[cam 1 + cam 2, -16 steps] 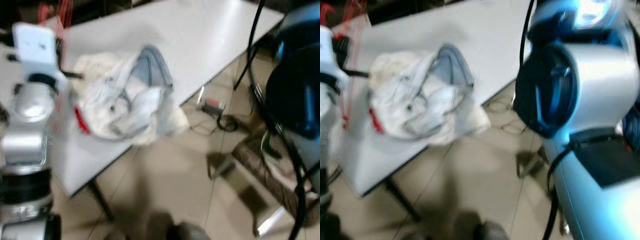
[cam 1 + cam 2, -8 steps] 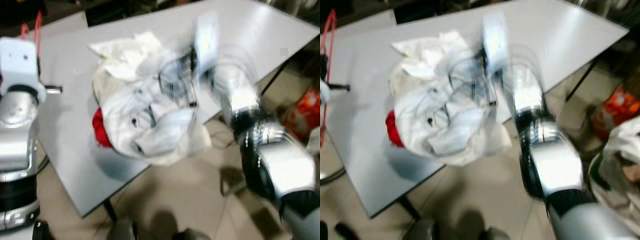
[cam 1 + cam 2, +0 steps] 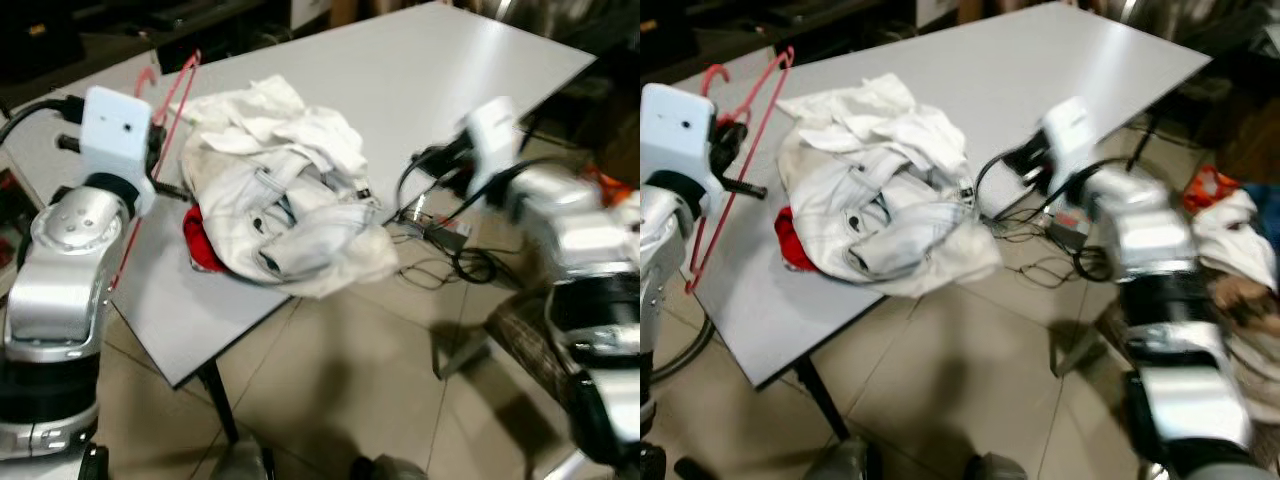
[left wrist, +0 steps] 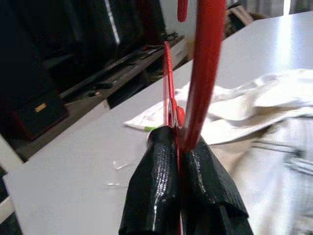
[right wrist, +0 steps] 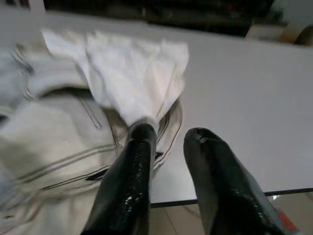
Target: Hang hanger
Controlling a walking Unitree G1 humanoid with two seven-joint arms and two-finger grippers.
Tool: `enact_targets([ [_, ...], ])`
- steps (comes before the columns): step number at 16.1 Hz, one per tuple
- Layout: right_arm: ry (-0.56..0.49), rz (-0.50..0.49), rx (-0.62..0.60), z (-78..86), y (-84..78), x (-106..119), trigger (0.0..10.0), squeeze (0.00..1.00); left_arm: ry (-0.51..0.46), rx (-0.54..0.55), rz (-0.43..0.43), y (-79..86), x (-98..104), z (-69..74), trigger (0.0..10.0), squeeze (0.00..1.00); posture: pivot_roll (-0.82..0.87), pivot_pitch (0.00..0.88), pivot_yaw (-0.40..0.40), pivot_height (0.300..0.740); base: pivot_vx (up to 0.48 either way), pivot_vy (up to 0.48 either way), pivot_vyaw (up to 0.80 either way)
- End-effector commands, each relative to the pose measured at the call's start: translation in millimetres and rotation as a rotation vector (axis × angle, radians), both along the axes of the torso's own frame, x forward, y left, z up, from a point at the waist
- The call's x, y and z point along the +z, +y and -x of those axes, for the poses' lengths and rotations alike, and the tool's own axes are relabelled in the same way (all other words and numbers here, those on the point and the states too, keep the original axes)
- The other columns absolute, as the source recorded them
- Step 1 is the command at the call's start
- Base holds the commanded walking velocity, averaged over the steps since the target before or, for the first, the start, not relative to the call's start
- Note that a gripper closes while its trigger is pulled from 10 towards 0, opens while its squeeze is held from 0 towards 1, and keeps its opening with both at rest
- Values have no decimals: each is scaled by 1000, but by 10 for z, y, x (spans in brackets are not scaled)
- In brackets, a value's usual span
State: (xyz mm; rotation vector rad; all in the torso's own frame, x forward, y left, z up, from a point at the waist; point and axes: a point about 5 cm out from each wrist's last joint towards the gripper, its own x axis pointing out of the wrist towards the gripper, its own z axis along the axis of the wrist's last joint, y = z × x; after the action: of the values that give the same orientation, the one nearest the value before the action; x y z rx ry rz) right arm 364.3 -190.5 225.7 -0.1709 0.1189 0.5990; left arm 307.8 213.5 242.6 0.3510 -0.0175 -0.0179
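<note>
- Left eye view: a grey table (image 3: 420, 70) runs from 8 o'clock up to 1 o'clock over a beige tiled floor (image 3: 350, 400). A heap of white clothes (image 3: 285, 205) with a red garment (image 3: 200, 240) beneath lies at its near edge, one fold drooping over. Cables (image 3: 440, 235) trail on the tiles at 3 o'clock.
- Right eye view: the red hanger (image 3: 735, 165) stands at 10 o'clock beside the left arm, above the table's left end. The right arm reaches toward the heap from 3 o'clock (blurred).
- Left wrist view: the left gripper (image 4: 178, 161) is pressed together, pinching the red hanger's wire; dark shelves (image 4: 98, 68) stand behind the table.
- Right wrist view: the right gripper (image 5: 168, 142) is spread, holding nothing, well above the table's height, one fingertip in line with the white clothes beyond.
</note>
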Motion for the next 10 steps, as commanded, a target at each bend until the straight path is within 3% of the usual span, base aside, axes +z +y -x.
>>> enact_targets([
  [1,-26,-40,25,63,-68,132,10000,1000,-6,-27,13,-61,40,-19,10000,0,-12,56,-19,740,0,0,0],
  [2,-35,-85,1,99,-169,242,10000,1000,1,-40,31,-92,45,-27,10000,0,-14,57,-17,740,0,0,0],
  [3,-45,-104,25,155,-240,312,10000,0,13,-54,43,-115,42,-33,10000,0,-15,56,-18,740,0,0,0],
  [4,-80,-69,14,203,-306,364,10000,0,19,-50,43,-122,41,-37,10000,0,-13,57,-19,740,0,0,0],
  [6,-235,16,-138,257,-405,470,10000,0,-5,-74,95,-213,81,-20,10000,0,-13,59,-30,740,0,0,0],
  [7,-286,4,-340,275,-392,399,10000,0,-37,-112,116,-329,77,11,10000,0,-17,67,-37,740,0,0,0],
  [8,-307,0,-381,293,-380,383,10000,0,-42,-120,117,-357,70,22,10000,0,-17,67,-37,740,0,0,0],
  [9,-253,-34,-503,366,-337,208,10000,0,-65,-137,179,-458,5,60,10000,0,-18,70,-43,740,0,0,-744],
  [10,-284,-34,-665,529,-354,52,10000,0,-85,-170,241,-621,-54,138,10000,0,-32,79,-44,740,0,0,-744],
])
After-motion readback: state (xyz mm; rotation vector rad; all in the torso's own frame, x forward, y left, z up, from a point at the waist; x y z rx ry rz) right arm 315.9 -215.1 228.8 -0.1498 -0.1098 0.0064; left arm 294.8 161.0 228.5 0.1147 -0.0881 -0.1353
